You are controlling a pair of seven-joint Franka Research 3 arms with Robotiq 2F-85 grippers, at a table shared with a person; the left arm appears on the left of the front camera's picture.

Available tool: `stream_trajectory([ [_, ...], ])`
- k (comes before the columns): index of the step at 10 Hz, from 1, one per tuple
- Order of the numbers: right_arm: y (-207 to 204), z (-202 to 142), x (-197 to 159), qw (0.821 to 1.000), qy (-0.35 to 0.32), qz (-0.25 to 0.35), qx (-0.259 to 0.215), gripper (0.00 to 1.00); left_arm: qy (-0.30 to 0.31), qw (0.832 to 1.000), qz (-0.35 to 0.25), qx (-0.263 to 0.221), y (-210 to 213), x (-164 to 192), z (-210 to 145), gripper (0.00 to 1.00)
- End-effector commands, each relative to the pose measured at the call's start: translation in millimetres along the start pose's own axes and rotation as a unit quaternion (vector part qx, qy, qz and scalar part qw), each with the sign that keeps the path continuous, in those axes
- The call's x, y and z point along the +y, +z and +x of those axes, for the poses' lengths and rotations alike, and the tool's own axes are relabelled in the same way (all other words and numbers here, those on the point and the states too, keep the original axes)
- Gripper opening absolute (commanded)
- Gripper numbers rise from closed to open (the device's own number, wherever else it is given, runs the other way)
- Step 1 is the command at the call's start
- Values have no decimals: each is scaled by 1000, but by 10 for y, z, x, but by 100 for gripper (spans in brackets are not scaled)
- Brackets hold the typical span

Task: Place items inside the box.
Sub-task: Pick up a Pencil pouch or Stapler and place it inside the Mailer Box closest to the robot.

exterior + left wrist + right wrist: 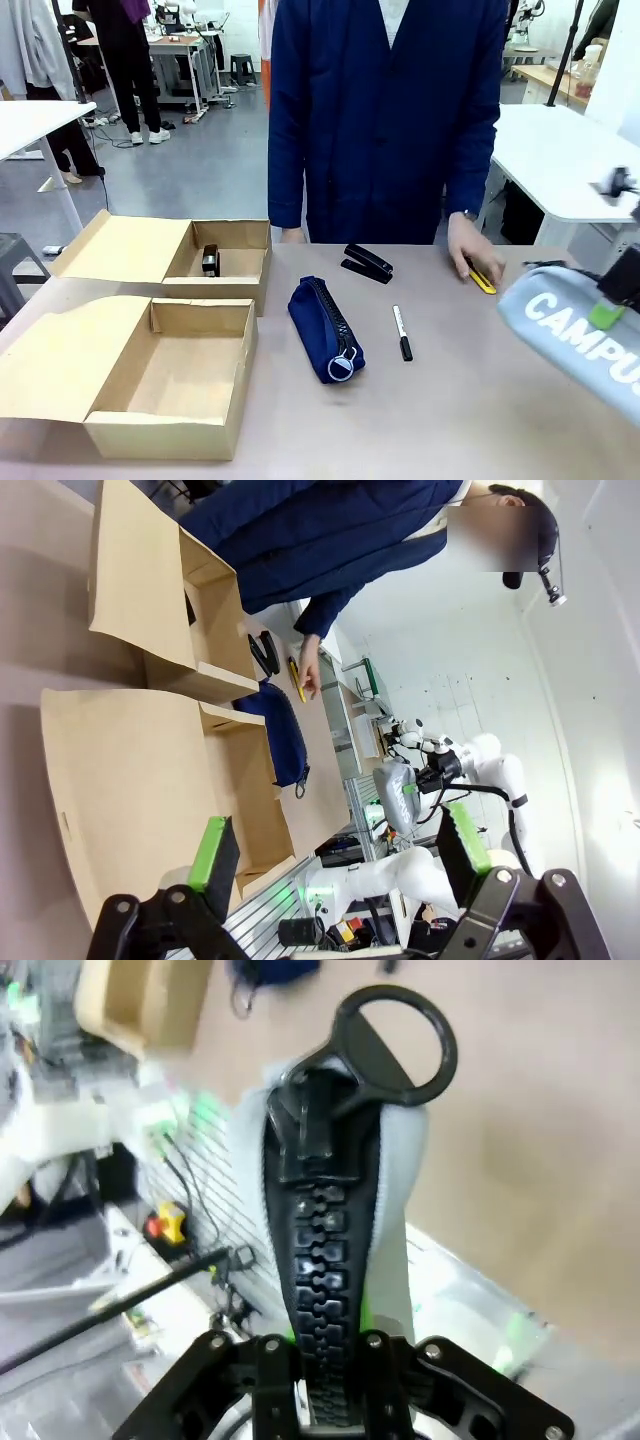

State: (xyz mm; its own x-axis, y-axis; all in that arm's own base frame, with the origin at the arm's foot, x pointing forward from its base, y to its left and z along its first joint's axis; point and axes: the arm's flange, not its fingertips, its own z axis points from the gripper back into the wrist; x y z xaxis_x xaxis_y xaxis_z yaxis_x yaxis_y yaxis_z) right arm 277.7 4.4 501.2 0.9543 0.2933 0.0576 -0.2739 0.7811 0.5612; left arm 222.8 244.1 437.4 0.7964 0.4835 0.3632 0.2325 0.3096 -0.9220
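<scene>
One item was in hand: the right gripper (607,312) was clamped on the grey zip pouch lettered "CAMPUS" in white (572,335), held clear of the tabletop at the right edge of the front view. In the right wrist view the pouch's black zip ran up from between the closed-in fingers. The step appeared to be the carry to the larger shallow brown cardboard box (160,435), which sat open and bare at the lower left of the frame, its wide lid flap laid out to the left, well apart from the pouch. The next move would likely call for a long sweep leftward over the navy zip pouch (325,315) and the slim white-and-black marker pen (401,333) at mid-frame, then a release above the box floor. The left gripper (340,850) hung spread and empty outside the front view. A black stapler (367,263) lay at upper centre, near the person's hand (468,245).
</scene>
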Motion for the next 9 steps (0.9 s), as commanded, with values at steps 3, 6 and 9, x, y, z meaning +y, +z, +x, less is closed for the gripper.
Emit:
stream_trajectory([
  [3,127,-188,-122,997,-53,-6,-62,7,-10,1000,-10,-5,-3,-21,7,100],
  [6,-72,256,88,988,-128,2,-84,7,-10,1000,-10,-5,-3,-21,7,100],
  [9,135,164,-136,978,-172,27,-117,7,-10,1000,-10,-5,-3,-21,7,100],
])
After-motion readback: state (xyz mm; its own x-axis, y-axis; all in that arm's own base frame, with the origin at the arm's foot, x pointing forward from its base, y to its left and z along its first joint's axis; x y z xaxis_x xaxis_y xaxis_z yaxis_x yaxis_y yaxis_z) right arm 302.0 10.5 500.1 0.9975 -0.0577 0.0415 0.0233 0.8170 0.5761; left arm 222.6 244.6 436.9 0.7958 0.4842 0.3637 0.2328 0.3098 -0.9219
